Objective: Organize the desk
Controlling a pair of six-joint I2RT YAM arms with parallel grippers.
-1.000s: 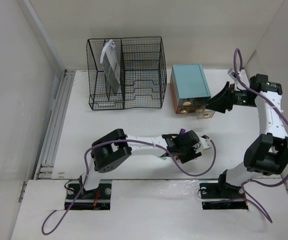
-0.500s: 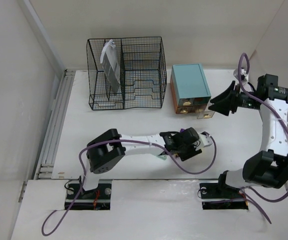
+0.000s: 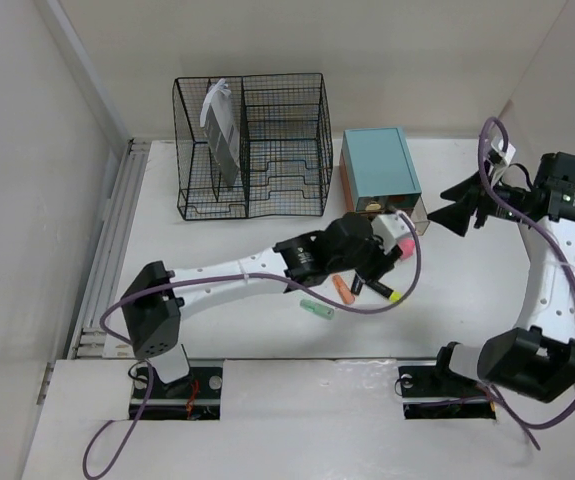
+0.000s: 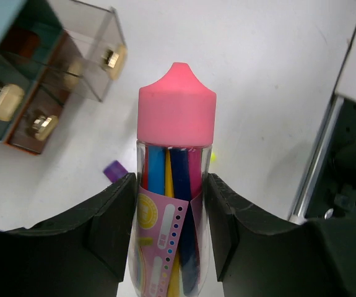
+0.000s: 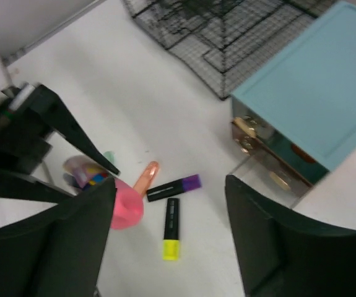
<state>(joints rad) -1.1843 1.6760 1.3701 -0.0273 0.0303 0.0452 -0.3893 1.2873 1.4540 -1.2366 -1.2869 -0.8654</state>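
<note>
- desk [image 3: 227,240]: white tabletop spanning the whole top view, with the arm bases at its near edge.
- Change, left: half a second ago the left arm was folded low at front centre. It is now stretched out toward the drawer box [image 3: 377,165].
- left gripper [image 4: 171,204]: clamped on the pen tube [image 4: 174,161], a clear tube of coloured pens with a pink cap. It is held above the desk with the cap pointing right, past the box front.
- Change, right: the right gripper [image 3: 452,208] was at the clear drawer [image 3: 407,222] a second ago. It has backed off only a little to the right, still close to the drawer, with jaws spread and nothing held.
- The clear drawer stands pulled out. My read is that the right arm opened it and is clearing the lane so the tube can go in.
- Loose on the desk now that the arm has moved:
  - orange marker [image 5: 145,177]
  - purple-capped marker [image 5: 173,187]
  - yellow-capped marker [image 5: 171,228]
  - green marker [image 3: 316,307]
- These still need tidying, so the task looks only partly done.
- Edges: the drawer front juts toward the tube, and the markers lie just below the left wrist.
- The file rack [image 3: 252,145] sits just left of the box, and the right wall [image 3: 567,80] is close behind the right arm.
- Room: bare desk on the left half and in front of the right base. The approach to the drawer is tight.
</note>
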